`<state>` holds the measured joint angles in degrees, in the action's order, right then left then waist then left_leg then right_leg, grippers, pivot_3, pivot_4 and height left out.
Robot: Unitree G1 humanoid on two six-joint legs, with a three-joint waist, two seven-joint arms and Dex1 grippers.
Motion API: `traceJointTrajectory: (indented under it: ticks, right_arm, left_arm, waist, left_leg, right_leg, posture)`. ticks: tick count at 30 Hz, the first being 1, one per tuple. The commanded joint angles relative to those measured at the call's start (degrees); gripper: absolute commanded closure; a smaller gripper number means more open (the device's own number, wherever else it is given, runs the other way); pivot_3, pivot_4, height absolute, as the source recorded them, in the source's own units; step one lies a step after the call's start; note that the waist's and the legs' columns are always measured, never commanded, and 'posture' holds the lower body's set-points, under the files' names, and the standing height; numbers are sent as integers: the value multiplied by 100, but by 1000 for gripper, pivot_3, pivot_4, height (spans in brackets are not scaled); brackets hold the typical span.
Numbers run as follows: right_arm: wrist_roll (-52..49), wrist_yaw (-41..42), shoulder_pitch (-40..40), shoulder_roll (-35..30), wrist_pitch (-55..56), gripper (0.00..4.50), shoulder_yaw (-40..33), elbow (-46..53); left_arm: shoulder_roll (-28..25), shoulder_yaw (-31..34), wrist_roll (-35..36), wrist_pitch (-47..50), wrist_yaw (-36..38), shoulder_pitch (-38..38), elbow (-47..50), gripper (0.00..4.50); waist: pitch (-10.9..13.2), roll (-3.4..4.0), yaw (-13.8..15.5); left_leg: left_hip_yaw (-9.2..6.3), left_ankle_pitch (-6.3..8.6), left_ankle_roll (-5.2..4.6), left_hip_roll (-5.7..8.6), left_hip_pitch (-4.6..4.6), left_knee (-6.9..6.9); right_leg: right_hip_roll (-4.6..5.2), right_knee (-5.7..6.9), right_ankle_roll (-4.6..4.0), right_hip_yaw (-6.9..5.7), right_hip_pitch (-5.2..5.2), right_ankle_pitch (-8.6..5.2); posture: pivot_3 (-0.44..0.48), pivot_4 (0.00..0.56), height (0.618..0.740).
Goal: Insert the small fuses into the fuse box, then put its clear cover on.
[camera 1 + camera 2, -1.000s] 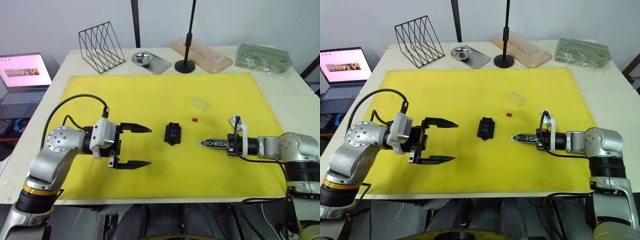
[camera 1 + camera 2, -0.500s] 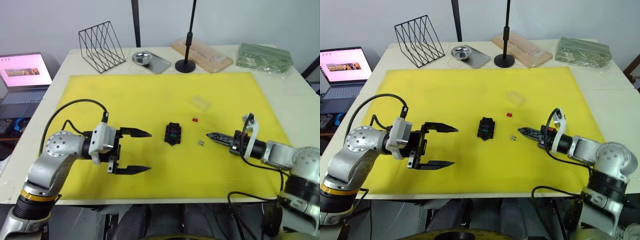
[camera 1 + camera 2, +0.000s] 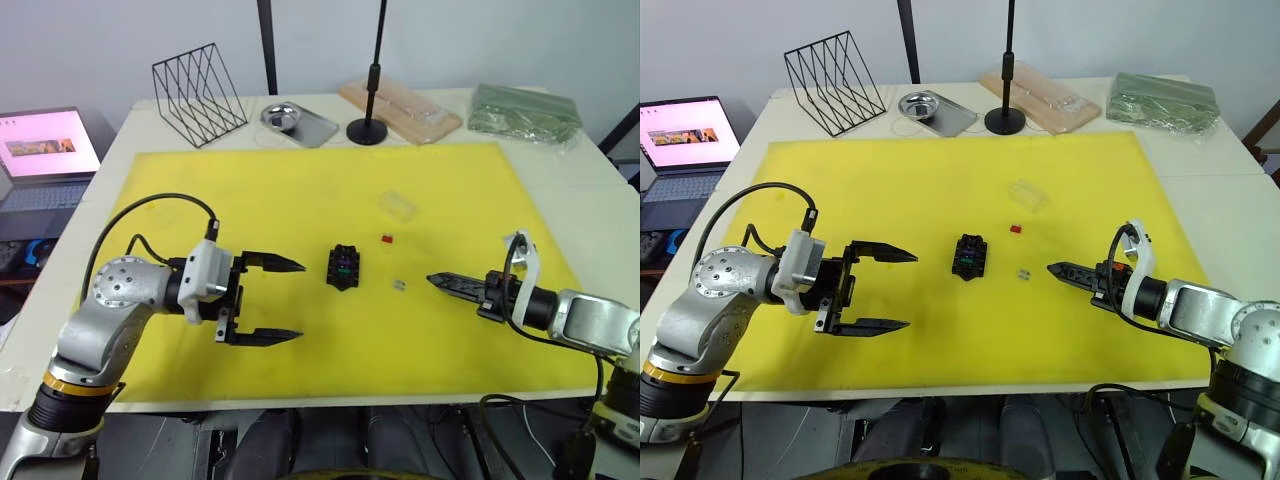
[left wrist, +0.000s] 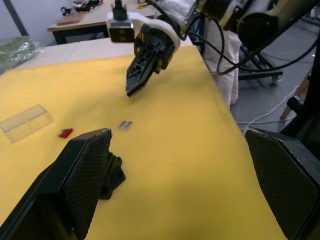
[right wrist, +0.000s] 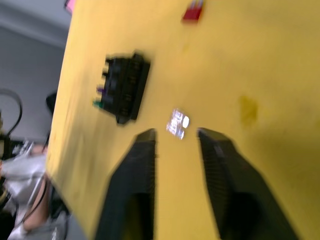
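Right hand (image 3: 1058, 270), slightly parted and empty, is being aimed at grey fuse (image 3: 1023, 272) just ahead; fuse-insertion step judged ongoing, regrasp needed.

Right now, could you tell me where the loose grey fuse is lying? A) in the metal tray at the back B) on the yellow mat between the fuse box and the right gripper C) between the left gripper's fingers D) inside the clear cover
B: the grey fuse lies bare on the yellow mat, with the fuse box on one side and the right gripper on the other.
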<state>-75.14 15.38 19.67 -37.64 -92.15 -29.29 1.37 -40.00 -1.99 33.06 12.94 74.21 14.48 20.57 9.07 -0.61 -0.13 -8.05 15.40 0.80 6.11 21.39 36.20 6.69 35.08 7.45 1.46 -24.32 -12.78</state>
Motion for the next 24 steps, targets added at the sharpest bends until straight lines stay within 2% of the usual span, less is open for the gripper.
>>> traceJointTrajectory:
  ticks: [1,5,13,18,24]
  right_arm:
    - [97,630,427,-293,-35,2271,400,-442]
    - [522,1506,961,-570,52,2271,1165,-1124]
    - [1639,3110,1282,-918,839,2271,2467,-1651]
    - [2149,3716,1489,-910,1162,2271,2861,-1976]
    - [2542,4068,1640,-806,1315,2271,3038,-2205]
  left_arm:
    - [12,-28,-12,-99,31,97,26,0]
    - [-2,-27,-6,-75,-8,45,93,0]
    - [-69,27,17,-19,-114,-100,238,0]
    - [-87,27,32,7,-166,-121,288,0]
    - [-103,25,50,22,-198,-137,321,0]
  waist:
    - [0,-1,-37]
    - [0,-1,-51]
    - [1,-2,-48]
    - [1,-2,-49]
    - [1,-2,-47]
  left_leg:
    - [0,0,0,0,1,0]
    - [-1,1,-2,1,2,1]
    - [-2,2,-3,1,4,2]
    - [-3,2,-3,1,3,1]
    - [-6,2,-2,1,3,3]
  right_leg:
    - [0,0,0,-1,0,0]
    - [0,-2,0,-1,0,0]
    - [1,-3,1,-2,-1,0]
    - [1,-3,1,-2,-1,0]
    - [2,-3,1,-2,-2,0]
  posture:
    - [0,150,740]
    - [0,150,740]
    - [0,150,740]
    - [0,150,740]
    - [0,150,740]
